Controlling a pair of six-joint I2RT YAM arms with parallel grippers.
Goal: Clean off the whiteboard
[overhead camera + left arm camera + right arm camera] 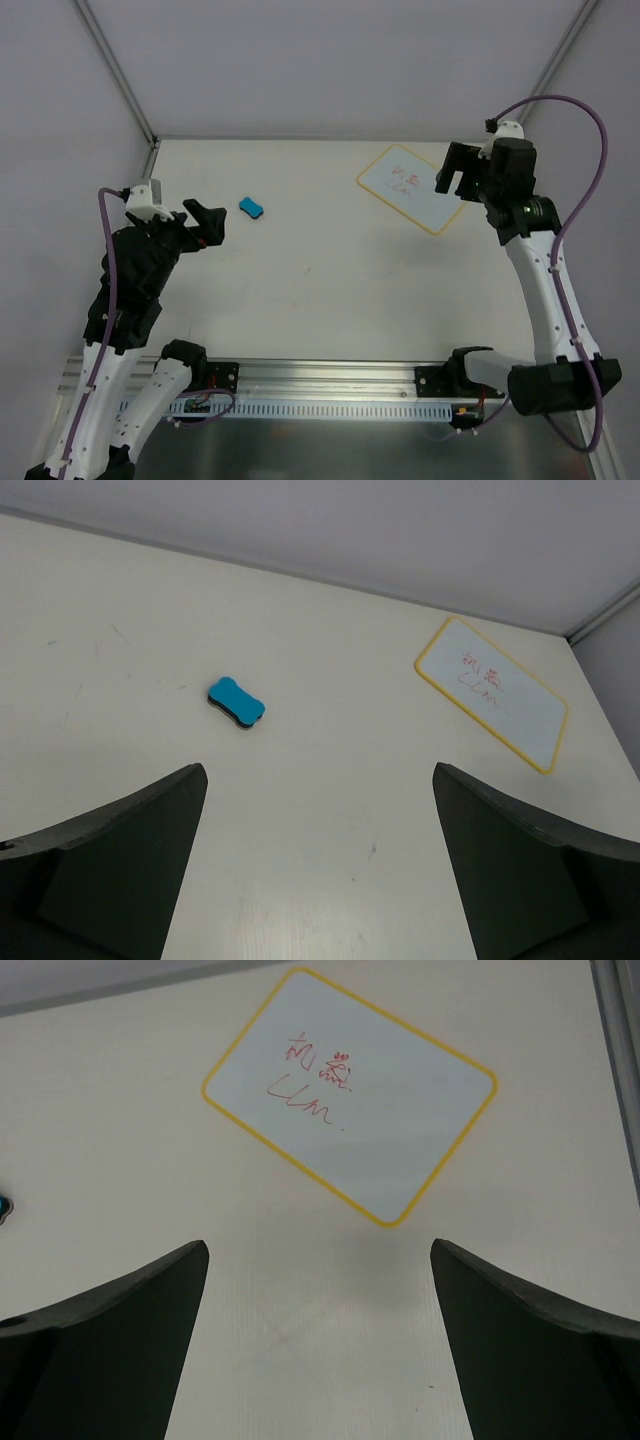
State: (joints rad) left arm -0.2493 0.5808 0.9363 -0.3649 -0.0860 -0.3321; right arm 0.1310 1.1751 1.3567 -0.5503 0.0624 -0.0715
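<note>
The whiteboard [405, 185], white with a thin yellow rim and red scribbles, lies flat at the back right of the table; it also shows in the left wrist view [492, 692] and the right wrist view [350, 1095]. A small blue eraser block [250, 207] lies at the back left, also in the left wrist view [236, 701]. My left gripper [205, 223] is open and empty, raised a little left of the eraser. My right gripper [452, 172] is open and empty, raised over the whiteboard's right part.
The table [320, 280] is off-white with grey walls behind and at both sides. A metal rail [320, 385] with the arm bases runs along the near edge.
</note>
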